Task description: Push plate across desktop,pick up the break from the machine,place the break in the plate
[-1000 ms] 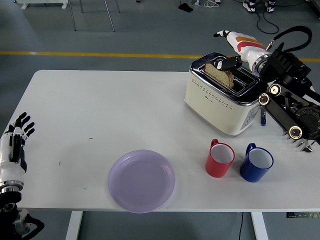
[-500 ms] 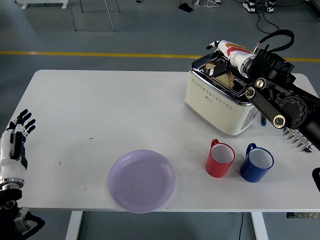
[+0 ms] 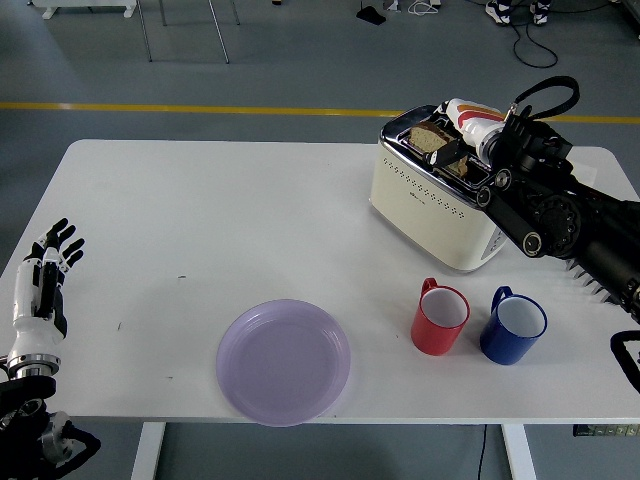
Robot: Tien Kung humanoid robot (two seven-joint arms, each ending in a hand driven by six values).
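Observation:
A cream toaster (image 3: 425, 205) stands at the back right of the white table (image 3: 200, 220). A brown bread slice (image 3: 430, 137) sticks up out of its top slot. My right hand (image 3: 452, 150) reaches in over the toaster from the right, its dark fingers closed on the slice's right side. The slice still sits in the slot. A lilac plate (image 3: 284, 362) lies empty near the front edge, left of the cups. My left hand (image 3: 45, 270) hovers at the table's left edge, fingers spread and holding nothing.
A red cup (image 3: 440, 318) and a blue cup (image 3: 513, 326) stand side by side in front of the toaster, right of the plate. My right forearm (image 3: 560, 215) hangs over the table behind the cups.
My right arm has swung left and lower over the toaster, and its fingers have closed in on the bread. My left hand has shifted slightly right at the left edge.

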